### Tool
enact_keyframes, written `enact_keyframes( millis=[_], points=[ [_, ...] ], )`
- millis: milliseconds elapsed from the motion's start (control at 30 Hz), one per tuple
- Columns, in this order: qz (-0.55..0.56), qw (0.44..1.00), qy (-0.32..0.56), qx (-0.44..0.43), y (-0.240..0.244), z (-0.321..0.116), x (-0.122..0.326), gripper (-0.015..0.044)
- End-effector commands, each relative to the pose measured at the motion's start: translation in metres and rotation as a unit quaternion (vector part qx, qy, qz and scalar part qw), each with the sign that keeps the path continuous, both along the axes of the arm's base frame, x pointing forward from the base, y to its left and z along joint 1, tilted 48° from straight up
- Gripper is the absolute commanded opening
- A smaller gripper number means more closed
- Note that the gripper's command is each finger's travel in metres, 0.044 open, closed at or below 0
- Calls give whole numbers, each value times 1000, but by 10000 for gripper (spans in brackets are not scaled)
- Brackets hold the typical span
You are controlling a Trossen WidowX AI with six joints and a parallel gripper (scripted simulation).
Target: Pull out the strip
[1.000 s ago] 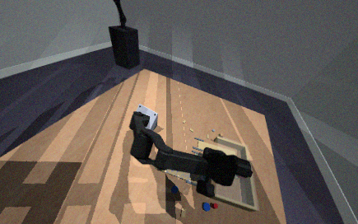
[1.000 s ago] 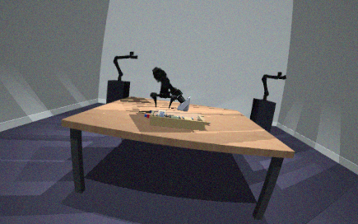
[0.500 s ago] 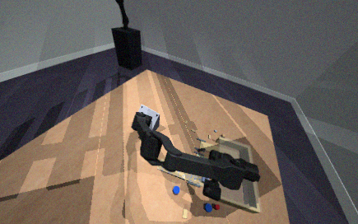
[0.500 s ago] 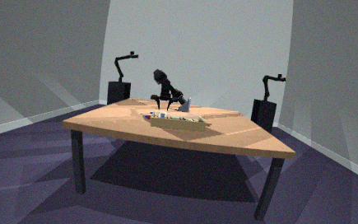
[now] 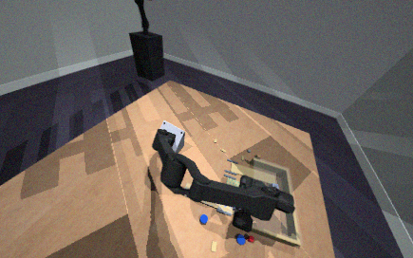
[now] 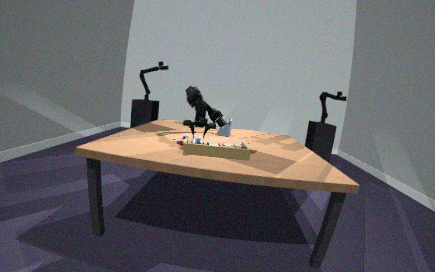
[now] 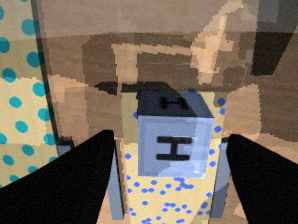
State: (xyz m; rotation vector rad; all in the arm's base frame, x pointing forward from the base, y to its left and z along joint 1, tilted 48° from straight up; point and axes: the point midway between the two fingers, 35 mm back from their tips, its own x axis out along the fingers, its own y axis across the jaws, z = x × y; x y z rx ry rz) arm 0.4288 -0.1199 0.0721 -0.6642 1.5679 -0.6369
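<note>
A pale blue-grey cube (image 7: pixel 172 147) with a black H on its faces rests on a cream strip (image 7: pixel 167 197) with blue dots in the wrist view. The cube (image 6: pixel 198 140) is small in the exterior view. My gripper (image 7: pixel 171 141) (image 6: pixel 199 138) is open and points down, one finger on each side of the cube, with a visible gap on both sides. The dotted strip lies between two grey rails and runs toward the bottom of the wrist view. The arm hides the cube in the top view.
A strip (image 7: pixel 21 102) with teal dots lies to the left in the wrist view. A low cream-walled tray (image 5: pixel 281 238) (image 6: pixel 216 151) stands beyond the strips. Blue balls (image 5: pixel 203 219) (image 5: pixel 241 240), a small red object (image 5: pixel 251 239) and a cream block (image 5: pixel 214 247) lie near the arm.
</note>
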Motion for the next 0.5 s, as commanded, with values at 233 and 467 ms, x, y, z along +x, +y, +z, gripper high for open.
enact_keyframes(
  millis=[233,467],
  points=[
    [2,1000,1,-3,-13,-11,-2,250],
    [0,1000,0,-1,-13,-11,-2,145]
  ],
)
